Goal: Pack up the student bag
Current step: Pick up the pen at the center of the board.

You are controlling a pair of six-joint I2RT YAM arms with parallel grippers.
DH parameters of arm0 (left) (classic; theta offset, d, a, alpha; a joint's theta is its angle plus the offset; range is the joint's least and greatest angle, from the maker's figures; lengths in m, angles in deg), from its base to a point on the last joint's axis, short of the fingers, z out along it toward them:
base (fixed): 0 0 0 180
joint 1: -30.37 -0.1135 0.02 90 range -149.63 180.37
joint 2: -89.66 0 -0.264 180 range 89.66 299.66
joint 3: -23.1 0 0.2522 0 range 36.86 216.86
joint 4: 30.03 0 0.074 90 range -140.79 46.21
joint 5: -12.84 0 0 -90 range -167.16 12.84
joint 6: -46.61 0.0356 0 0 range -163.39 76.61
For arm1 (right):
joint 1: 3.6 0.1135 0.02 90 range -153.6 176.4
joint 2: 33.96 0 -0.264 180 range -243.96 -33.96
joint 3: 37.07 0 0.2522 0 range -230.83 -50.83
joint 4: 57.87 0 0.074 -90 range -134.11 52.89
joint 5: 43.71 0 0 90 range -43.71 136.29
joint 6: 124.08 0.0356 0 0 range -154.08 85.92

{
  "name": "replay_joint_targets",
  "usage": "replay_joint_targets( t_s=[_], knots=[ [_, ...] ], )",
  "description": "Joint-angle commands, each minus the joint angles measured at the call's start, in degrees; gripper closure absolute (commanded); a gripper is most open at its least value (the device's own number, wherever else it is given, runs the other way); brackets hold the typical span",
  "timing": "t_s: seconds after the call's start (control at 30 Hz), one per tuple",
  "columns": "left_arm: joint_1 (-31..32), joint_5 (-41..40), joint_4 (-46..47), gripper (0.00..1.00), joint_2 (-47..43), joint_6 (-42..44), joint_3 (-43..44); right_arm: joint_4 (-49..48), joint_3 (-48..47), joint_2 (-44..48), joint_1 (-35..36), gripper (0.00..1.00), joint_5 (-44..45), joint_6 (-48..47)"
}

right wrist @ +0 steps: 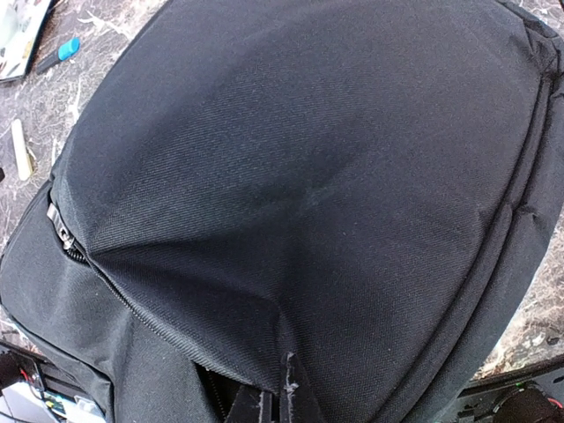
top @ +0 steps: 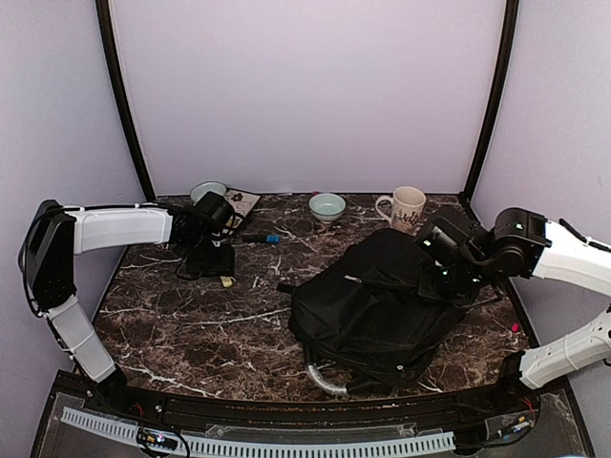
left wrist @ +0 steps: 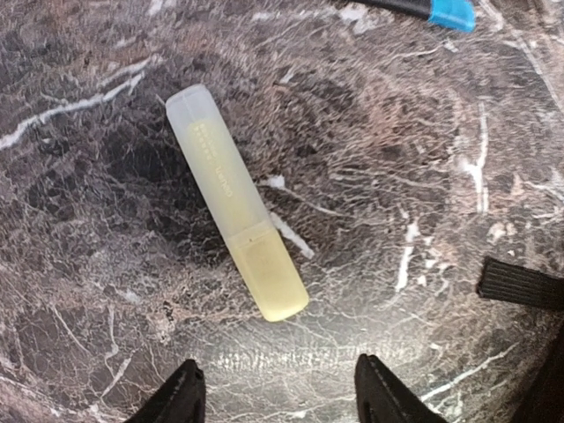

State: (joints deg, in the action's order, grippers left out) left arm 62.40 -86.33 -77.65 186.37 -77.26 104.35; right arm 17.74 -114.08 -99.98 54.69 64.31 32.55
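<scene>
Closest in, the right gripper (right wrist: 280,401) is closed tight on a raised fold of the large black soft fabric backpack (right wrist: 308,176) beside its zipper. The backpack lies on the right half of the dark brown white-veined marble table (top: 181,334), with its curved grey handle (top: 323,379) toward the near edge. Over the table's left rear part, the left gripper (left wrist: 280,398) hangs with jaws apart and empty above a pale yellow plastic highlighter (left wrist: 236,204) lying flat, a blue-capped black pen (left wrist: 445,11) just beyond it.
</scene>
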Motion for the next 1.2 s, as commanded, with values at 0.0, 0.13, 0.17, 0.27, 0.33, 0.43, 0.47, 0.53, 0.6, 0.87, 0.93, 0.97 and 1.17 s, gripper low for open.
replay_joint_targets(
  t_s=[0.0,0.13,0.17,0.27,0.33,0.43,0.47,0.53,0.6,0.87,0.93,0.97,1.17],
  knots=[
    [-0.04,-0.46,0.25,0.41,2.98,-0.24,1.92,-3.72,-2.41,-0.85,-0.36,1.00,1.38,-1.35],
    [-0.04,-2.70,0.19,0.42,5.91,-0.94,3.02,-3.73,-2.41,-0.29,-0.37,1.00,1.09,-0.50],
    [-0.04,-3.31,-0.02,0.42,6.63,-1.23,3.23,-3.82,-2.37,-0.10,-0.36,1.00,1.01,-0.20],
    [-0.09,-4.26,0.89,0.42,7.71,-1.38,2.90,-3.67,-1.69,0.71,-0.36,1.00,0.58,0.69],
    [-0.04,-4.71,1.66,0.45,8.07,-1.37,2.75,-3.39,-1.45,1.03,-0.38,1.00,0.27,1.00],
    [-0.08,-5.35,2.39,0.47,8.57,-1.75,2.28,-2.60,-1.72,1.24,-0.36,1.00,0.17,1.14],
    [-0.08,-5.49,2.94,0.48,8.65,-1.87,1.97,-2.39,-1.75,1.32,-0.36,1.00,0.11,1.21],
    [-0.04,-5.35,4.33,0.49,8.80,-1.47,1.34,-2.22,-1.80,1.29,-0.36,1.00,0.11,1.11],
    [-0.04,-5.13,5.40,0.50,9.12,-1.52,0.85,-2.14,-2.01,1.11,-0.36,1.00,0.09,1.06],
    [-0.06,-5.53,6.44,0.51,10.57,-1.69,0.75,-1.90,-4.83,-1.61,-0.36,1.00,-0.50,-1.17],
    [-0.07,-6.46,5.45,0.55,11.09,-2.29,0.71,-1.92,-5.60,-2.59,-0.36,1.00,-0.69,-2.10],
    [-0.06,-6.47,5.55,0.57,11.21,-2.27,0.34,-1.86,-5.92,-3.23,-0.36,1.00,-0.77,-2.47],
    [-0.04,-6.59,6.43,0.79,10.88,-1.89,-0.84,-3.15,-6.74,-4.34,-0.31,1.00,-1.15,-3.56]
  ],
)
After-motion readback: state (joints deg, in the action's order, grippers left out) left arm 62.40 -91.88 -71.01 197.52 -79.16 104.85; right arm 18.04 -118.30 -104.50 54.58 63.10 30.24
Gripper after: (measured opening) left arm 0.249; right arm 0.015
